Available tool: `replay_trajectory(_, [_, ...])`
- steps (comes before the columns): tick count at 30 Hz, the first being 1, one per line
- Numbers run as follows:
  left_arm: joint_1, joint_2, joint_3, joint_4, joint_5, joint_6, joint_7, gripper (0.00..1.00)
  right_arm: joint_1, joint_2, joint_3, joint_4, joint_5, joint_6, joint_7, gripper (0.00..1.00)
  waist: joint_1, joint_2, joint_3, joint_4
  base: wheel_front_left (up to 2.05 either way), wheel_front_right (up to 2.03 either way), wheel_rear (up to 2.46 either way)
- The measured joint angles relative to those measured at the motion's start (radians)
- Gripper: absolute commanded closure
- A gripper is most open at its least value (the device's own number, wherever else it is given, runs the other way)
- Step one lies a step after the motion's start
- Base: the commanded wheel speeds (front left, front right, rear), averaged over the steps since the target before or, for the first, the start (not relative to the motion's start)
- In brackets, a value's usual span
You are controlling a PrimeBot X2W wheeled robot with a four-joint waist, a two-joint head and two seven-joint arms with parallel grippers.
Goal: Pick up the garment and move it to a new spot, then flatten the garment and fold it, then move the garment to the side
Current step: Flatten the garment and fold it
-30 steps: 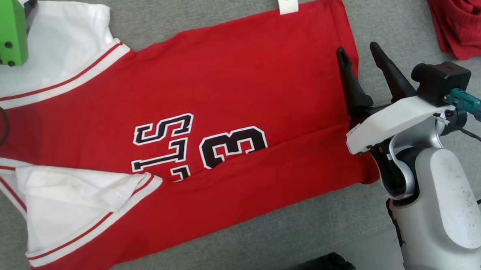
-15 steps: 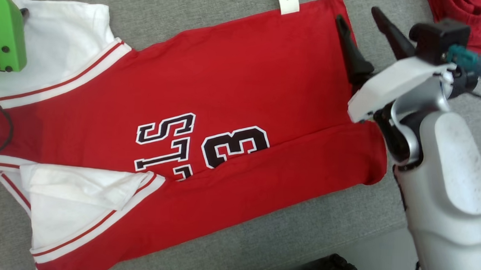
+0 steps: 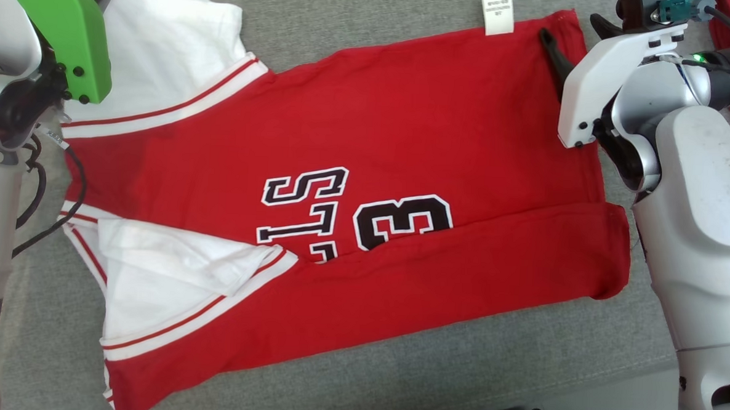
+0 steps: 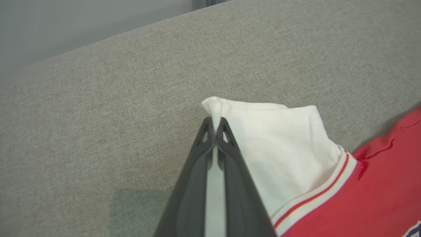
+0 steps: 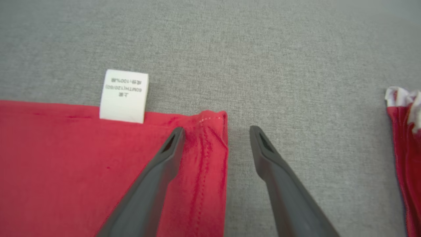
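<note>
Pinching the tip of a white sleeve point(image 4: 279, 138), the robot's left gripper point(image 4: 215, 124) has its two dark fingers pressed flat together with the cloth caught between them, at the far left end of the red jersey point(image 3: 405, 139). The jersey lies spread across a grey upholstered surface point(image 3: 378, 33), lettering and number facing up. Its near long edge is folded over in a band, and its other sleeve lies on the near left part. At the far right corner of the hem, the right gripper point(image 5: 217, 131) stands with its fingers wide apart and holds nothing. One fingertip sits over the red fabric near a white care label point(image 5: 124, 95), the other over bare grey cloth past the hem edge. A second red cloth point(image 5: 404, 148) lies well apart to the right.
</note>
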Motion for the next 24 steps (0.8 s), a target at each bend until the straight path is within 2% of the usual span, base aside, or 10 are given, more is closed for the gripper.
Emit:
replay_trajectory(1, [0.000, 0.000, -0.002, -0.003, 0.000, -0.002, -0.005, 1.00, -0.005, -0.005, 0.005, 0.012, 0.001, 0.000, 0.006, 0.01, 0.0000, 0.0000, -0.002, 0.005, 0.00, 0.00, 0.00])
replay_trajectory(3, [0.004, -0.005, -0.004, -0.007, -0.008, -0.004, -0.021, 1.00, -0.020, -0.022, 0.019, 0.038, 0.011, 0.000, 0.015, 0.53, 0.0000, 0.0000, -0.006, 0.017, 0.00, 0.00, 0.00])
replay_trajectory(6, [0.016, -0.019, -0.005, -0.006, -0.016, -0.007, -0.040, 1.00, -0.030, -0.026, 0.030, 0.068, 0.032, 0.000, 0.011, 0.75, 0.0000, 0.0000, -0.016, 0.027, 0.00, 0.00, 0.00])
replay_trajectory(8, [0.023, -0.021, -0.006, -0.002, -0.021, -0.008, -0.049, 1.00, -0.039, -0.028, 0.031, 0.091, 0.043, 0.000, -0.002, 1.00, 0.0000, 0.0000, -0.024, 0.032, 0.00, 0.00, 0.00])
replay_trajectory(18, [0.077, -0.033, 0.013, 0.033, -0.048, -0.007, -0.139, 1.00, -0.057, -0.026, 0.058, 0.215, 0.046, 0.000, -0.169, 1.00, 0.0000, 0.0000, -0.102, 0.040, 0.00, 0.00, 0.00])
replay_trajectory(24, [0.228, -0.044, 0.037, -0.035, -0.101, -0.015, -0.218, 1.00, 0.051, -0.039, 0.139, 0.210, 0.091, 0.000, -0.268, 1.00, -0.0001, 0.0000, -0.188, 0.041, 0.00, 0.00, 0.00])
